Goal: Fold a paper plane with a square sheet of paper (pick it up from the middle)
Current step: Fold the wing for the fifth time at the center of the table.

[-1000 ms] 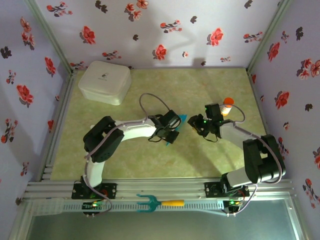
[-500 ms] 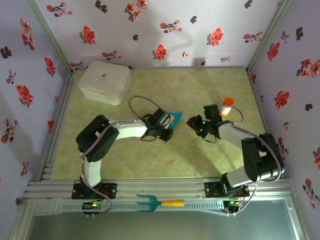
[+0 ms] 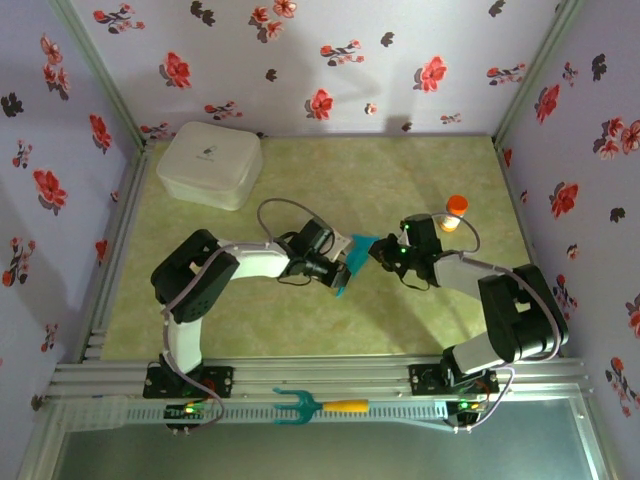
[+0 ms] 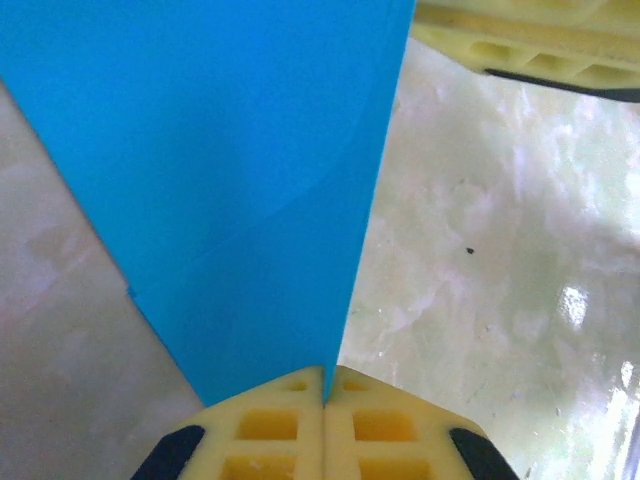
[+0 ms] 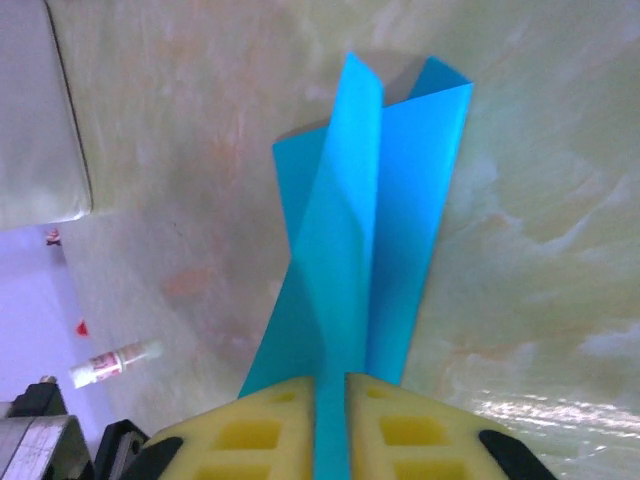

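Mid-fold step: the square sheet of paper (image 3: 354, 248) is betw. both arms over the middle of the table (image 3: 420, 320), already creased lengthwise w/ its flaps hanging loose, so not a dart shape yet. Left tool (image 4: 325, 372) is pressed together on one end, the blue sheet coming straight out of the seam where its pads meet. Right tool (image 5: 332, 385) is still closing on the opposite end, paper running through the narrow slot betw. its fingers. Reads as a regrip or crease-tightening stage, tho which fold exactly is hard to tell from overhead. Next move prob. calls for one tool to hold firm while the other releases & re-pinches, or both lowering the sheet flat to press the crease. Pulling apart could tear it.
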Action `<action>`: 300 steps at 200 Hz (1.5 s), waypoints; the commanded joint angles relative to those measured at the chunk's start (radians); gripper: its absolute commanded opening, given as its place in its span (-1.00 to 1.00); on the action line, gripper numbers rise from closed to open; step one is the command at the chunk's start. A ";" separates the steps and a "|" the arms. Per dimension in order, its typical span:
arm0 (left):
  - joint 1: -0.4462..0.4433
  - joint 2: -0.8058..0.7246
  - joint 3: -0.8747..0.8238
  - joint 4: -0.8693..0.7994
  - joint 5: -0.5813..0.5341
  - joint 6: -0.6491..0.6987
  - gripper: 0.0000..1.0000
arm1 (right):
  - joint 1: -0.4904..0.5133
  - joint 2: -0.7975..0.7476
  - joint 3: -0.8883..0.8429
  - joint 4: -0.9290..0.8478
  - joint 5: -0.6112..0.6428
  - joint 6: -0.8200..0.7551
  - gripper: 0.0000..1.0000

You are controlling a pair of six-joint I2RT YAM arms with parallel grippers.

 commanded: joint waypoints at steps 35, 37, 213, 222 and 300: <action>0.038 0.007 -0.034 0.066 0.100 -0.072 -1.00 | 0.042 0.041 -0.008 0.123 -0.092 -0.074 -0.80; 0.038 0.006 -0.034 0.065 0.100 -0.073 -1.00 | 0.043 0.044 -0.007 0.123 -0.093 -0.074 -0.80; 0.068 0.057 -0.031 0.034 0.117 -0.144 -1.00 | 0.066 0.109 0.055 0.087 -0.141 -0.113 -0.81; 0.071 0.048 -0.047 0.058 0.116 -0.150 -1.00 | 0.066 0.101 0.050 0.088 -0.126 -0.110 -0.79; 0.084 0.033 -0.119 0.288 0.229 -0.202 -1.00 | 0.040 0.048 -0.013 0.153 -0.117 -0.070 -0.80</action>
